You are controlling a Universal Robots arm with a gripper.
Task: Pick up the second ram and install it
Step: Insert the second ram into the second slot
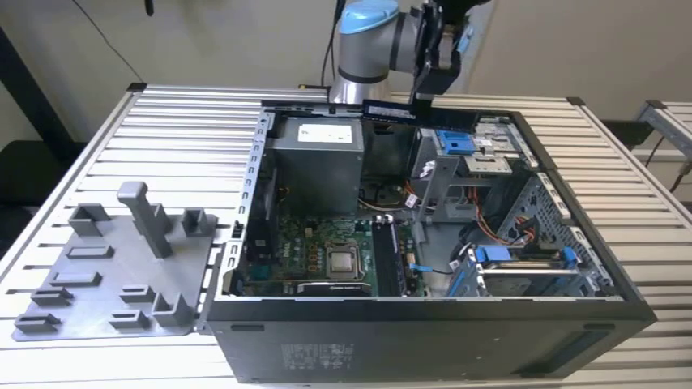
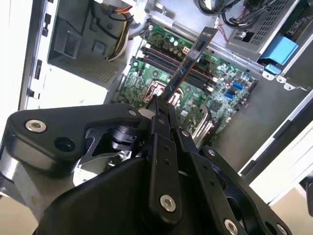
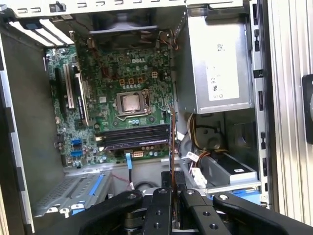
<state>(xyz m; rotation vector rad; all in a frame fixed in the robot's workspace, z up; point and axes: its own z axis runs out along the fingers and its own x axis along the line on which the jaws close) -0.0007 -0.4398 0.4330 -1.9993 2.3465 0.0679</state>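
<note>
One gripper [image 1: 420,99] clasping ram [image 1: 454,118], over open case [image 1: 378,340]

I see a plain beige wall [image 1: 216,40] rising behind the slatted metal table [image 1: 173,138], under soft, even light. A thin black cable [image 1: 108,39] hangs down it towards the table's far corner on the exterior view's left. Beyond the table's edge on the exterior view's right stands another slatted bench [image 1: 670,121].

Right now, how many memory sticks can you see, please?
1: the second ram, held in the gripper above the open case. Another may sit in the motherboard slots.
</note>
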